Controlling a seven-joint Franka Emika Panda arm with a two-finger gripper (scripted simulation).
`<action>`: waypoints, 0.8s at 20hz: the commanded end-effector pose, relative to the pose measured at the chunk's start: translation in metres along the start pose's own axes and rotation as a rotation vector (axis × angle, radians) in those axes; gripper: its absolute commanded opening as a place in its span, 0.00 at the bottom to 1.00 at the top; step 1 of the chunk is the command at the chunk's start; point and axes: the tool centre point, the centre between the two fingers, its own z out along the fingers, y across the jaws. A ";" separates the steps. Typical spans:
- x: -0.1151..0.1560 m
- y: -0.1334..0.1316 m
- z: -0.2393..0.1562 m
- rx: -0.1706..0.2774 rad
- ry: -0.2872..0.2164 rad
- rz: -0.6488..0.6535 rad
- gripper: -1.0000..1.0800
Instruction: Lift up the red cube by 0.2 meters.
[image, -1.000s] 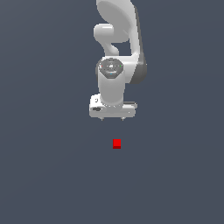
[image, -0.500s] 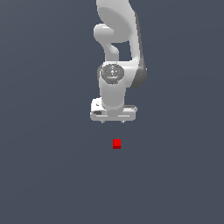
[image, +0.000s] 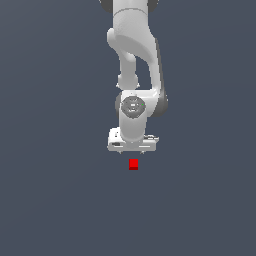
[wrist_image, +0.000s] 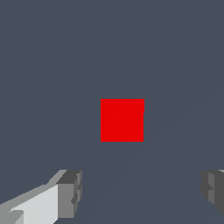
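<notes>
Red cube (image: 133, 164) lay flat on the plain dark grey surface (image: 55, 200), alone and free of any contact, with its upper face square to my wrist camera. In the exterior view it sat just below my gripper (image: 132, 150) in the picture, close to the underside of the white hand but with a narrow strip of grey surface showing between the two. My arm (image: 136, 60) came down from the top of that view, its white links stacked above the wrist joint and the hand pointing downward toward the surface. In the wrist view the red cube (wrist_image: 122, 120) filled the middle of the picture as one unmarked bright red square, while my fingertips (wrist_image: 70, 192) stood wide apart at either side, each grey pad well clear of it. My jaws were therefore spread, holding nothing, and the gap between them was far wider than the cube. Neither finger touched the cube, and how high the pads stood above the surface could not be told from either view.
</notes>
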 end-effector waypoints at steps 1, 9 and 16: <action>0.010 -0.003 0.017 -0.002 0.011 0.000 0.96; 0.033 -0.009 0.050 -0.006 0.034 0.001 0.96; 0.039 -0.011 0.056 -0.007 0.039 0.001 0.96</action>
